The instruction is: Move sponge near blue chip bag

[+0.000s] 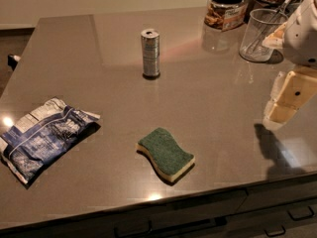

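Note:
The sponge (166, 153), dark green on top with a pale yellow base, lies flat near the front edge of the grey counter (208, 98), about mid-width. The blue chip bag (42, 138), crumpled and flat, lies at the front left, well left of the sponge. My gripper (287, 100) hangs at the right edge of the view, above the counter, to the right of and apart from the sponge. It holds nothing that I can see.
A silver can (150, 53) stands upright behind the sponge. A clear cup with a whisk (260, 33) and a lidded jar (226, 8) stand at the back right. Drawers (198, 222) run below the front edge.

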Controlling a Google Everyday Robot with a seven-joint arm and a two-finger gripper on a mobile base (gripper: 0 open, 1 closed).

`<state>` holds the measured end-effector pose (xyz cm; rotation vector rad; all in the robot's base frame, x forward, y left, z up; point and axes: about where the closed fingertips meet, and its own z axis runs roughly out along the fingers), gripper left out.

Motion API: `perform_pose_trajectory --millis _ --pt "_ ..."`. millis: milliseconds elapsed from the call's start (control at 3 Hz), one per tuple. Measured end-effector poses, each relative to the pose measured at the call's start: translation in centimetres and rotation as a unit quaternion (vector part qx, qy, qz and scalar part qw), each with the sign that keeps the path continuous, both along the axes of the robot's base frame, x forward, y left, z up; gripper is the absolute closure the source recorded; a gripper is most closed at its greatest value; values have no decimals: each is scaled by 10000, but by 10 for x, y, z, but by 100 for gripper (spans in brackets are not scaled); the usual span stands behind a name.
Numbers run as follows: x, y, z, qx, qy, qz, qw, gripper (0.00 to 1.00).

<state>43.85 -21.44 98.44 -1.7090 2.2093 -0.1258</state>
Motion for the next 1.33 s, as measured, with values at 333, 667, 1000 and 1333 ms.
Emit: perform_pose_trajectory --millis 333,667,1000,1333 --pt "0 0 0 0 -1 0 10000 0" --pt "2 7 -11 145 30 25 9999 0" --pt "2 27 -28 401 90 177 9990 0" --pt "-1 60 -49 611 188 509 9967 0"
